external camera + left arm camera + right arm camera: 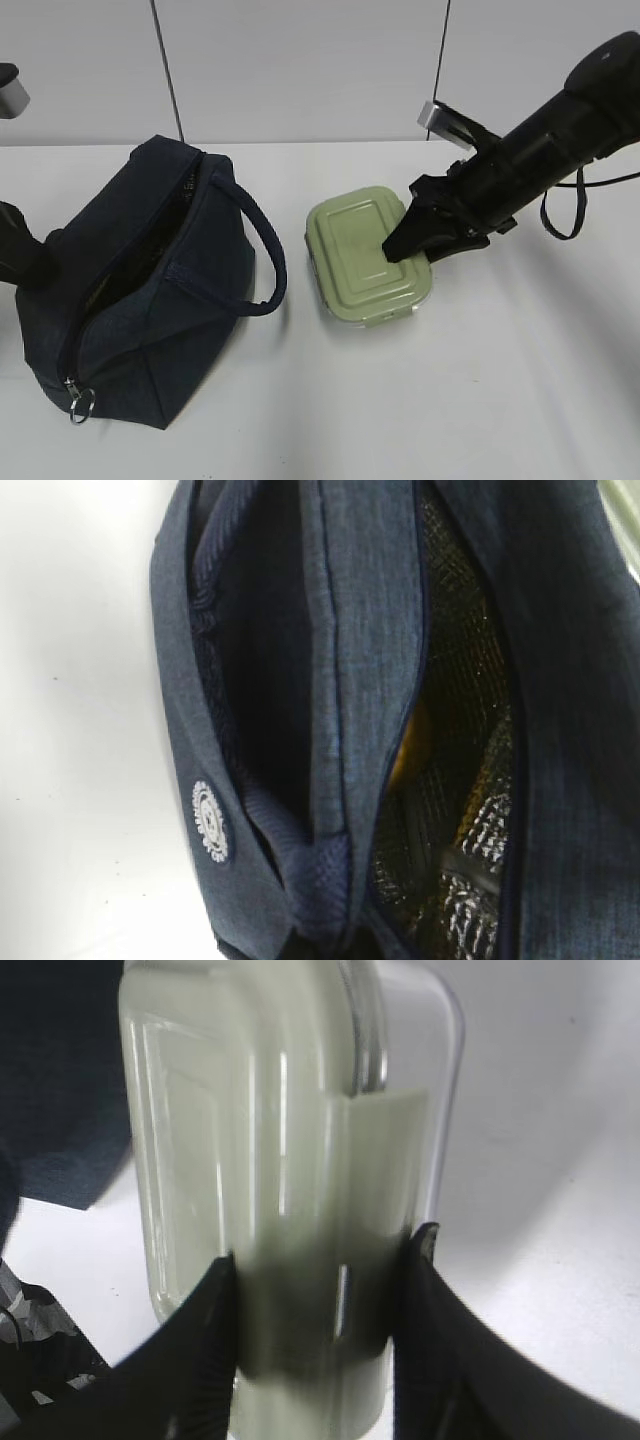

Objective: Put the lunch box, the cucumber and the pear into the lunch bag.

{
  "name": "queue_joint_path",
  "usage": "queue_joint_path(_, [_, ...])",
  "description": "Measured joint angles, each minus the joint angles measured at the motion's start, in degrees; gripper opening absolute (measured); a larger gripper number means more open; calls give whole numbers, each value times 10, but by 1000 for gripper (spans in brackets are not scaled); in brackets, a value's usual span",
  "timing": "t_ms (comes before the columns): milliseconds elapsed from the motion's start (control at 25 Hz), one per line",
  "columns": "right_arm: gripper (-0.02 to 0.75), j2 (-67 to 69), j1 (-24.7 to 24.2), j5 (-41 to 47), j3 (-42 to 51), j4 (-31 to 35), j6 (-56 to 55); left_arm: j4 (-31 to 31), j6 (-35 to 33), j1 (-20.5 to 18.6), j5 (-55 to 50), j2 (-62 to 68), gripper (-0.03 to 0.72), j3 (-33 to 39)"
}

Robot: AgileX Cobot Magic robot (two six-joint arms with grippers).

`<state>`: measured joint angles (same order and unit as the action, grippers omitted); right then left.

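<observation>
Two task items are seen on the white table [480,400]: the boxy dark navy fabric lunch bag [140,300], unzipped at the top, and just to its right the rectangular clear glass lunch box with the pale sage-green clip lid [365,255], apart from the bag. The right end effector [415,240] is clamped on the lunch box at its right end; in the right wrist view both black fingers [205,1350] are pressed against the lid's sides. The left end effector is shut. Silver foil lining [480,830] is shown through the bag opening, with an orange-yellow patch [410,745] inside, too hidden to identify. A metal ring pull [80,403] is hung at the bag's near corner.
</observation>
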<state>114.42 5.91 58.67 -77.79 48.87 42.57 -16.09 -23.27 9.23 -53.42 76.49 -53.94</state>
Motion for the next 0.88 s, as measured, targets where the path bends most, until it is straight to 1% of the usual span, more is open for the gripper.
queue_joint_path(400, [305,-96,0,7,0,3,-1,0,0,0,0,0,1,0])
queue_joint_path(560, [305,-138,5,7,0,28,-1,0,0,0,0,0,1,0])
queue_joint_path(680, [302,-151,27,7,-17,46,-4,0,0,0,0,0,1,0])
queue_joint_path(880, [300,-152,100,-14,-57,75,-39,-2,0,0,0,0,1,0])
